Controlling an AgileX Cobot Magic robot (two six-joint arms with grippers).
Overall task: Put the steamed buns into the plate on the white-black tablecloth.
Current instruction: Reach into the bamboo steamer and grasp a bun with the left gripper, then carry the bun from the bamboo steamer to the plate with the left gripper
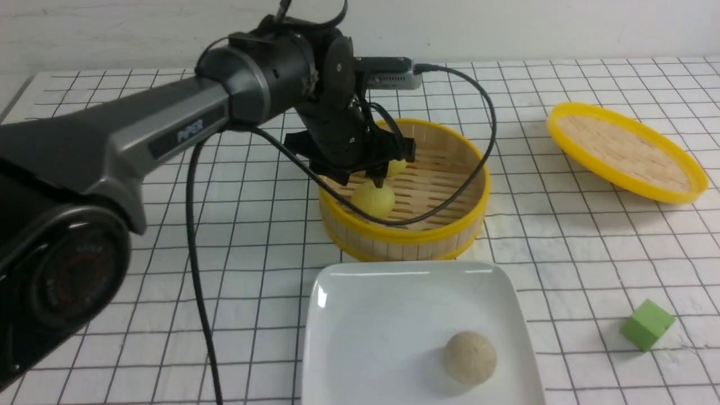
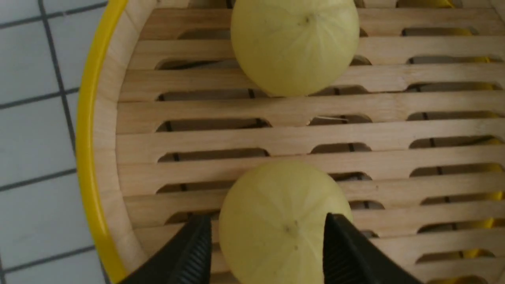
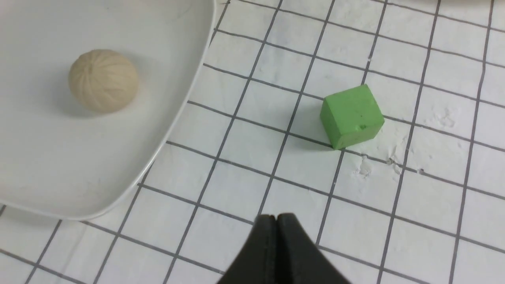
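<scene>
In steamer [image 1: 404, 230]: two yellow buns [image 2: 286, 225] | on plate [image 1: 382, 332]: one beige bun [image 1: 470, 358]

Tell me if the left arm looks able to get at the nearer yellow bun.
Probably yes: the fingers stand open on either side of the nearer yellow bun, and the steamer basket has no lid on it.

The plate [image 1: 394, 332] runs off the front view's bottom edge; the left gripper [image 1: 365, 177] partly hides 1 yellow bun [image 1: 397, 167].
</scene>
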